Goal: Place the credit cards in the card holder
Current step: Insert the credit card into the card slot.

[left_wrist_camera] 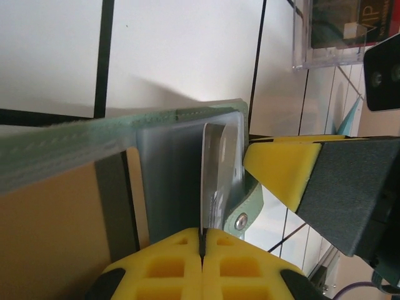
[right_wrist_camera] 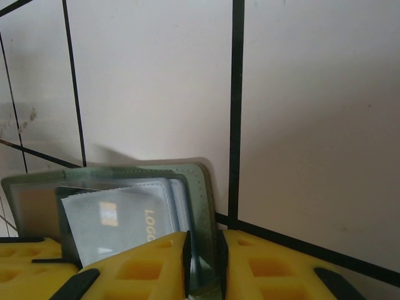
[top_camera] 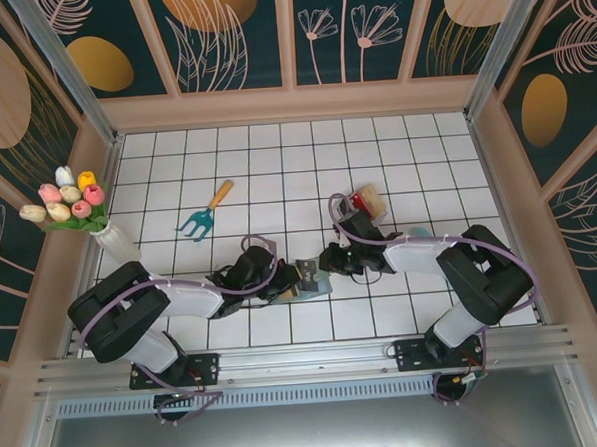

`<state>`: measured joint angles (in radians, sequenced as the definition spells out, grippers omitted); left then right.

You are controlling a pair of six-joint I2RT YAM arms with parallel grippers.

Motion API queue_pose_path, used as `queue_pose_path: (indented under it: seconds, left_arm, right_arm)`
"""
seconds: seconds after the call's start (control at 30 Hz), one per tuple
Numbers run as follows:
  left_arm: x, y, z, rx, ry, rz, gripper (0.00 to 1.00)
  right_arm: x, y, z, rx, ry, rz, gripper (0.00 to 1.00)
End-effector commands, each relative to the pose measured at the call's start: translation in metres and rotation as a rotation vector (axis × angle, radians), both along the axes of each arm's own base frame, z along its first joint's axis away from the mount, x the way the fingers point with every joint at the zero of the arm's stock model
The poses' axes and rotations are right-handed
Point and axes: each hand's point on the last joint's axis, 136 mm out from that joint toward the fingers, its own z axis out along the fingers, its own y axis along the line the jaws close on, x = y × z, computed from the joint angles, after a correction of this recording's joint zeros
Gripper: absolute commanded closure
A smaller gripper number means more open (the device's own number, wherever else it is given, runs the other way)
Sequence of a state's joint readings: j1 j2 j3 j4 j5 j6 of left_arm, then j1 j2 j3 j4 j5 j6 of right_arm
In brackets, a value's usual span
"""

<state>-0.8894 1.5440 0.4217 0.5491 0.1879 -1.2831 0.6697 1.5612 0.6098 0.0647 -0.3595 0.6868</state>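
The sage-green card holder lies open on the tiles between both grippers. My left gripper is shut on a thin grey credit card, seen edge-on, its far end against the holder's grey inner pocket. In the left wrist view the yellow jaws pinch the card, with the snap tab just right of it. My right gripper is part open at the card holder's edge. A grey card marked LOGO shows at the pocket. More credit cards, red and tan, sit in a clear tray.
A teal hand rake lies on the tiles to the left. A vase of tulips stands at the left wall. The clear tray is close behind the right gripper. Walls enclose the tiled floor on three sides.
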Motion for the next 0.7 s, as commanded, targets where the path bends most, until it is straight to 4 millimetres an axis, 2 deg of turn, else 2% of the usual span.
queue_pose_path:
  seconds: [0.0,0.2,0.4,0.67]
  left_arm:
    - [-0.005,-0.01,-0.003,0.02,0.009,-0.05,0.9]
    - [-0.007,-0.019,-0.005,0.036,0.012,-0.074,0.83]
    - [-0.007,-0.006,-0.007,0.109,0.003,-0.05,0.77]
    - [-0.012,-0.002,-0.009,0.159,0.01,-0.092,0.7]
  right_arm:
    - [-0.013,0.0,-0.011,-0.009,0.047,0.016,0.78]
    - [-0.014,0.0,-0.01,-0.007,0.056,0.009,0.78]
    - [-0.012,-0.008,-0.009,-0.039,0.046,-0.024,0.79]
    - [-0.013,-0.009,-0.01,-0.043,0.054,-0.025,0.79]
